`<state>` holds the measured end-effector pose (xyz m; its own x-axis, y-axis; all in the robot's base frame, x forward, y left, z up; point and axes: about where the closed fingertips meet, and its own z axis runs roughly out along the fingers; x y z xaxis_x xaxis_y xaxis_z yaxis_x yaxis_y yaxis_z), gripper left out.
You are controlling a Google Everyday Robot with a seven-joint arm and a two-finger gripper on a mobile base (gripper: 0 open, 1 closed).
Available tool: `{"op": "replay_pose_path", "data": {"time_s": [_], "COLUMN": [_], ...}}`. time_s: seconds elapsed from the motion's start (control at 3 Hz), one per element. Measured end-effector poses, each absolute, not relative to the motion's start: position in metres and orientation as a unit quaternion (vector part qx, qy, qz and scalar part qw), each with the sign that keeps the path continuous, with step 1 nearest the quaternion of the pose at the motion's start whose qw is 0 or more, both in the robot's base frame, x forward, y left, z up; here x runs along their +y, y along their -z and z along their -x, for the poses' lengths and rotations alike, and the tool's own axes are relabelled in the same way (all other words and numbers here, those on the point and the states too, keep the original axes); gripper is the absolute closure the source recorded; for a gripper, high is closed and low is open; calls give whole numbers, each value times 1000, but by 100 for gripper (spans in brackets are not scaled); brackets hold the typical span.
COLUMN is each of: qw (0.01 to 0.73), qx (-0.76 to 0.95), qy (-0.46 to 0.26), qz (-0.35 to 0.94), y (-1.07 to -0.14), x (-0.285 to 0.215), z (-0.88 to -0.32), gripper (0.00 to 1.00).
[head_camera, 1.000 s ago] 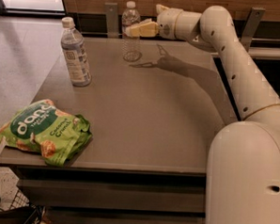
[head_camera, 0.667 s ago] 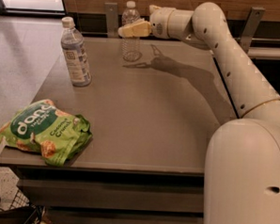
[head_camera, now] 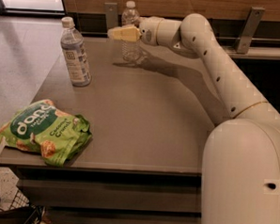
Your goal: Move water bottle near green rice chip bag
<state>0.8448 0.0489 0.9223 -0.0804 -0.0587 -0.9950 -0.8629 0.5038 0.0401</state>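
Observation:
The water bottle, small, clear and ribbed with a white cap, stands upright at the far edge of the table. My gripper reaches in from the right at the bottle's mid height, overlapping its front and left side. Whether it touches the bottle is unclear. The green rice chip bag, with white "dang" lettering, lies flat at the table's front left corner, far from the bottle.
A taller bottle with a grey-blue label stands at the table's left side. The grey table has a wooden wall with metal brackets behind it. My arm spans the table's right side. Floor lies to the left.
My gripper has moved left, from overlapping the water bottle's front to reaching past its left side. The bottle, the other bottle and the bag have not moved.

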Motion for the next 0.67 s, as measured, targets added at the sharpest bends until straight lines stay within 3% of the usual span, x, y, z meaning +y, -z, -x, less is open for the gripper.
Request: {"op": "replay_pose_path", "data": {"time_s": [0.67], "qw": [574], "qx": [645], "qy": [-358], "qz": [355], "y": [-920], "x": [58], "z": [-843], "gripper": [65]}}
